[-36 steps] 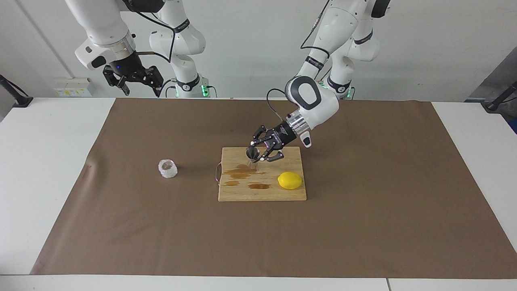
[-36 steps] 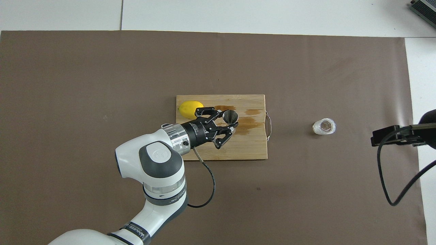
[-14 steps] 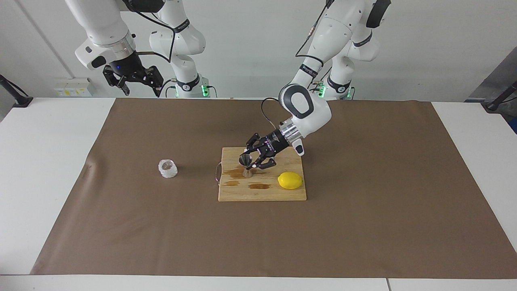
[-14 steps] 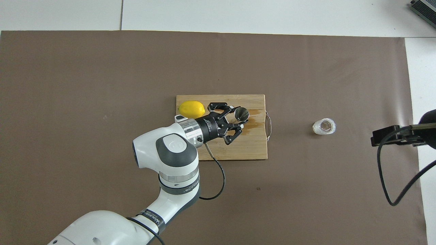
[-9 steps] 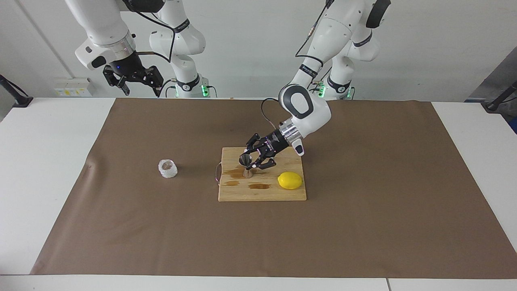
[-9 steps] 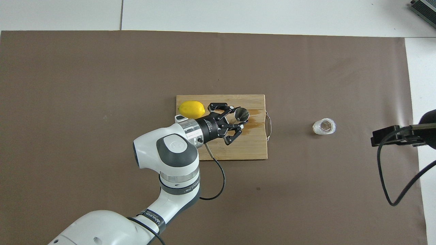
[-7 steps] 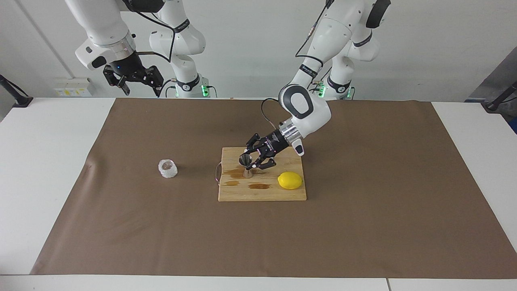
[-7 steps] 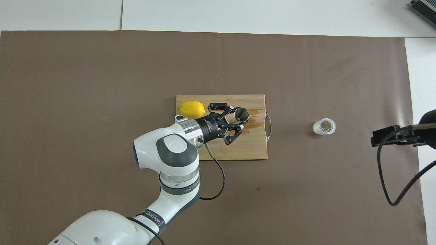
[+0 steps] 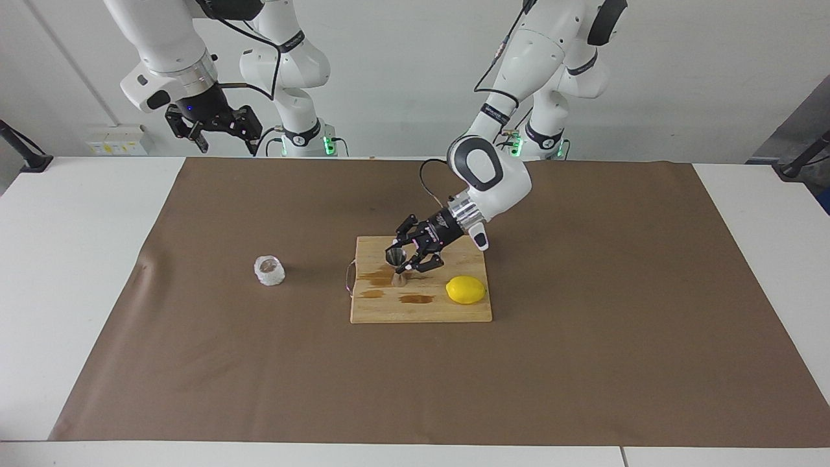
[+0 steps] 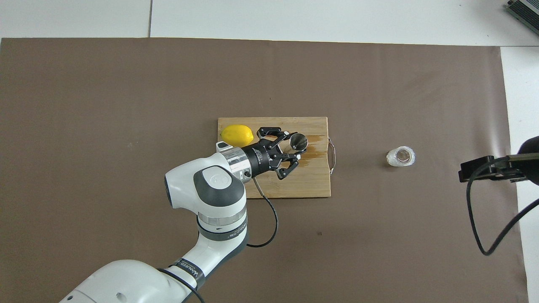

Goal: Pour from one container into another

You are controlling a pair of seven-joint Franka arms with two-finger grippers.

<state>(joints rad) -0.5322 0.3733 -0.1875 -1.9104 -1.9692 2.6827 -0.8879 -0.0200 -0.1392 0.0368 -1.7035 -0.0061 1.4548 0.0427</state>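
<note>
The steel jigger (image 9: 397, 266) stands upright on the wooden cutting board (image 9: 421, 310), on a wet brown patch near the board's handle end; it also shows in the overhead view (image 10: 299, 142). My left gripper (image 9: 403, 258) reaches in low from the left arm's end and is opening around the jigger's waist; in the overhead view (image 10: 292, 146) its fingers sit on either side of the jigger. The whitish frosted cup (image 9: 269, 271) stands alone on the brown mat toward the right arm's end (image 10: 400, 156). My right gripper (image 9: 220, 130) waits raised and open over the table's right-arm corner.
A yellow lemon (image 9: 465, 289) lies on the board at its left-arm end (image 10: 237, 135). Brown liquid stains (image 9: 415, 299) mark the board. A wire handle (image 10: 332, 155) sticks out of the board toward the cup. A brown mat (image 9: 583, 357) covers the table.
My left gripper carried the jigger toward the board's handle end and lowered it from a tilted, raised pose to upright on the board. In the last half second almost nothing moved. The right arm stayed still.
</note>
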